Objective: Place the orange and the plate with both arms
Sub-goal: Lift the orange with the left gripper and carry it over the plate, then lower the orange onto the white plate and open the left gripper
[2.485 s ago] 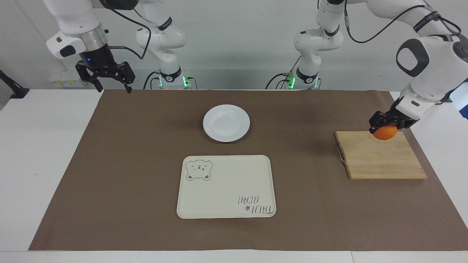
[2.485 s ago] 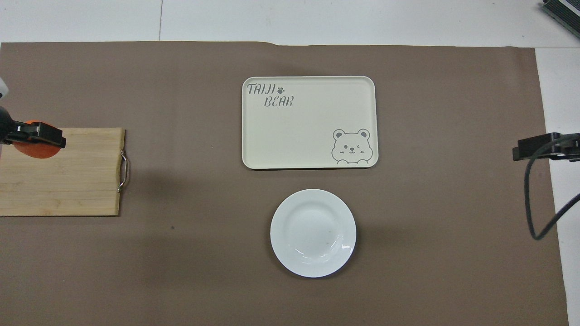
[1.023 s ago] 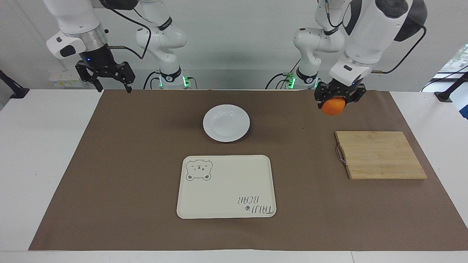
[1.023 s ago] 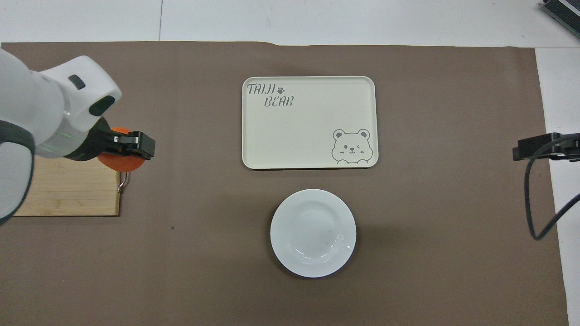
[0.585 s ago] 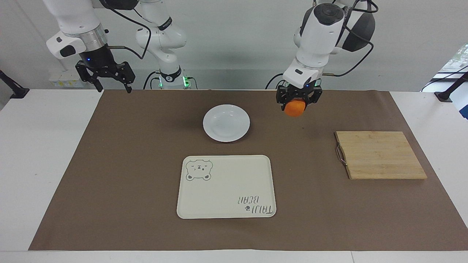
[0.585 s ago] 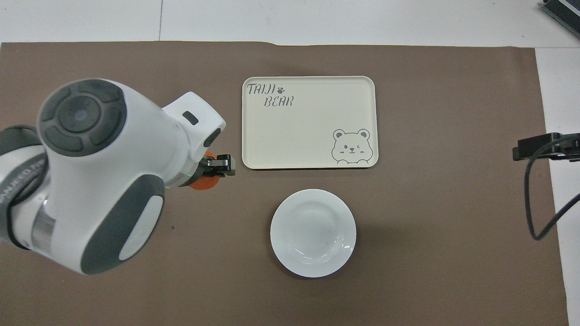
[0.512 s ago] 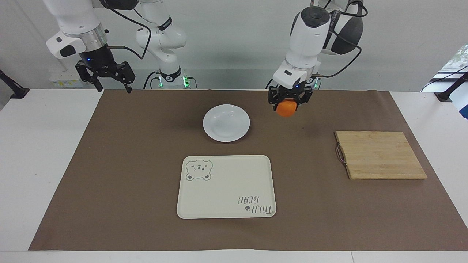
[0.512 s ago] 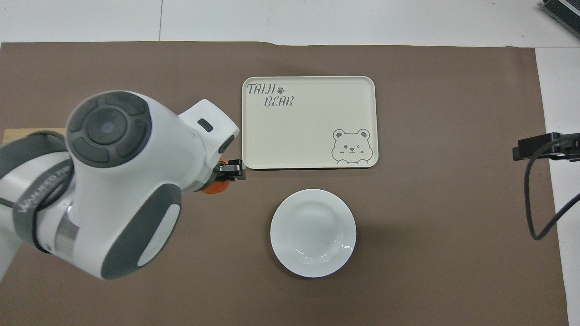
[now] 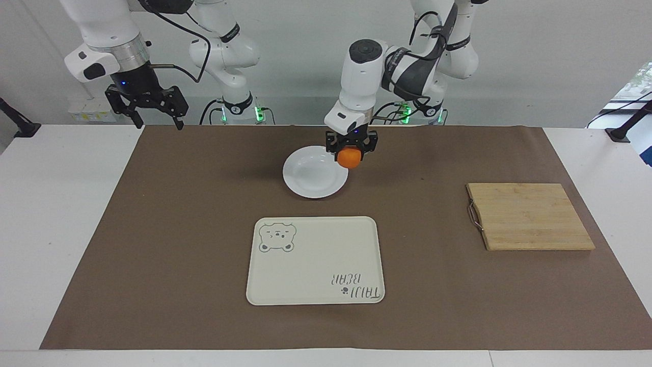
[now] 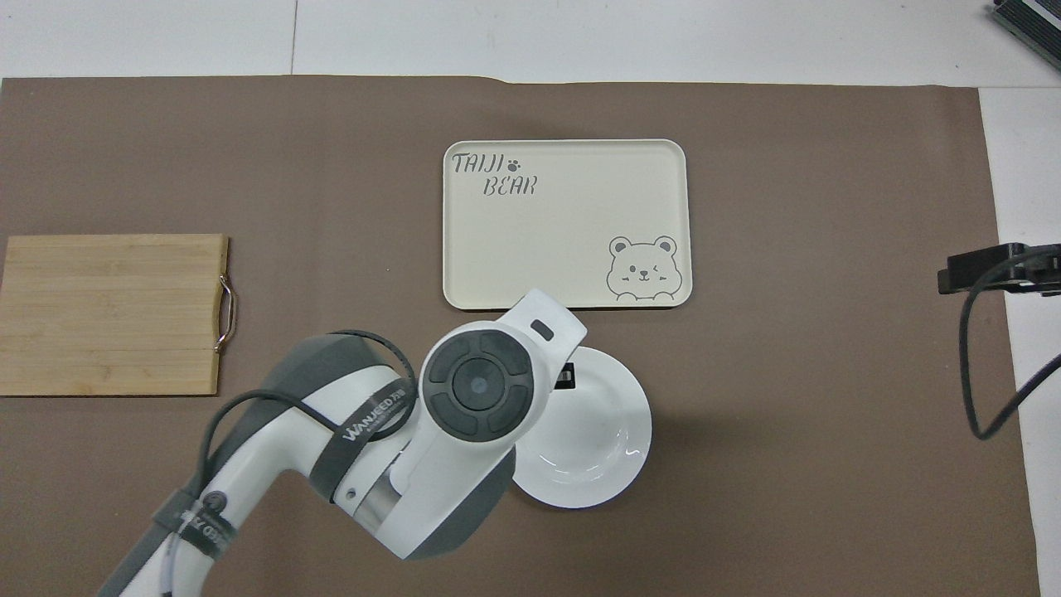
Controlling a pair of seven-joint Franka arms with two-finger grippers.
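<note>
My left gripper [image 9: 351,151] is shut on the small orange [image 9: 349,159] and holds it in the air over the rim of the white plate [image 9: 308,176], at the side toward the left arm's end of the table. In the overhead view the left arm covers the orange and part of the plate [image 10: 609,439]; only a black bit of the left gripper [image 10: 567,376] shows there. My right gripper [image 9: 159,122] waits open and empty, raised over the middle of the mat's side edge at the right arm's end, and its black tip [image 10: 966,270] shows at the overhead view's edge.
A cream tray with a bear drawing [image 9: 315,260] [image 10: 566,224] lies farther from the robots than the plate. A wooden cutting board with a metal handle [image 9: 530,216] [image 10: 112,313] lies toward the left arm's end. A brown mat [image 9: 204,204] covers the table.
My left gripper lifted the orange off the cutting board and carried it across the mat to above the plate's rim. The right arm has not moved.
</note>
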